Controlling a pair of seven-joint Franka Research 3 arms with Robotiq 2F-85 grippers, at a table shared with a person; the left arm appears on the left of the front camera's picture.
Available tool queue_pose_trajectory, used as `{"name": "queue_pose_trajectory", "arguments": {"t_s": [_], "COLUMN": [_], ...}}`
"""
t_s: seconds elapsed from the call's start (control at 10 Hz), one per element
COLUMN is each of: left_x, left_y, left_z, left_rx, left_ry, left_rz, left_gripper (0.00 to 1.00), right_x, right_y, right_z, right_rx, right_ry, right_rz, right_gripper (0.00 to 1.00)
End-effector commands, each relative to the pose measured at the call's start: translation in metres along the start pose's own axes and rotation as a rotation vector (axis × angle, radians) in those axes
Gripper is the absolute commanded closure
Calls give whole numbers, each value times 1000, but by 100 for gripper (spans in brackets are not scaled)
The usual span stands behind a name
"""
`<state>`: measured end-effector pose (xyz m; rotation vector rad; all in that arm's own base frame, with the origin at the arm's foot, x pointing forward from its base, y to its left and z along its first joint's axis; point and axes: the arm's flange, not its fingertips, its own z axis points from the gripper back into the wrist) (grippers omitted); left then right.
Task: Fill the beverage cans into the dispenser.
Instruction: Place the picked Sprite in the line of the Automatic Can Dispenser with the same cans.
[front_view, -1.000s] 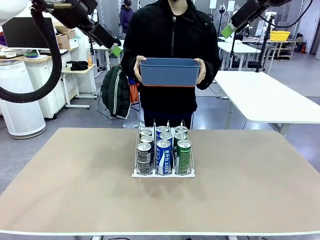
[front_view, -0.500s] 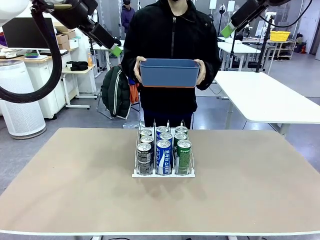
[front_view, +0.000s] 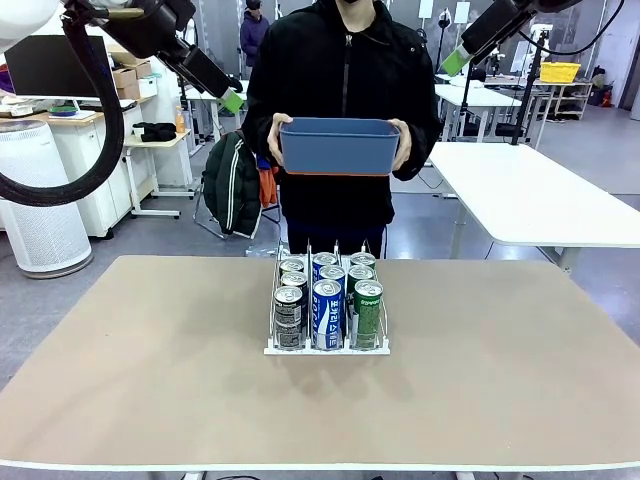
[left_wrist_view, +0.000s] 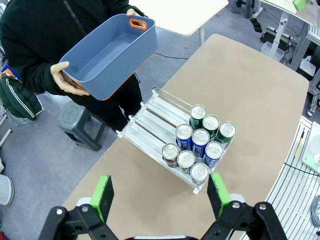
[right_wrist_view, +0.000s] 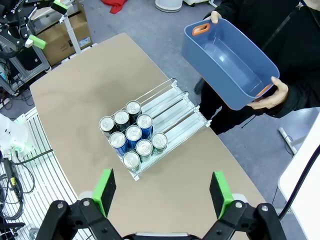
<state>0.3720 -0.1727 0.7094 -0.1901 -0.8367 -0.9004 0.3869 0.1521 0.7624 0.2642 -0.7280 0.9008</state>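
The dispenser (front_view: 300, 350) stands mid-table, its three lanes holding several beverage cans (front_view: 327, 300): black-grey on the left, blue in the middle, green on the right. From above, the cans (left_wrist_view: 200, 145) crowd the dispenser's near end and the far rails (left_wrist_view: 150, 127) lie bare. My left gripper (front_view: 232, 99) hangs high at the upper left, open (left_wrist_view: 161, 194) and holding nothing. My right gripper (front_view: 455, 61) hangs high at the upper right, also open (right_wrist_view: 163, 191). In the right wrist view the cans (right_wrist_view: 131, 137) sit in the dispenser (right_wrist_view: 175, 102) far below.
A person at the far edge holds a blue tub (front_view: 339, 144) at chest height in both hands; its inside (left_wrist_view: 107, 55) looks bare. The tan table (front_view: 150, 360) spreads wide around the rack. A white table (front_view: 540, 190) stands behind on the right.
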Motion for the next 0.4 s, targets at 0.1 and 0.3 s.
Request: {"name": "queue_pose_trajectory", "arguments": {"t_s": [0.1, 0.3], "left_x": [0, 0], "left_y": [1, 1], "left_z": [0, 0], "left_rx": [2, 2], "left_ry": [1, 1], "left_rz": [0, 0], "left_gripper": [0, 0], "right_x": [0, 0], "right_y": [0, 0], "right_z": [0, 0], "right_rx": [5, 5], "right_ry": [-3, -3], "right_rz": [-5, -5], "right_gripper": [0, 0]}}
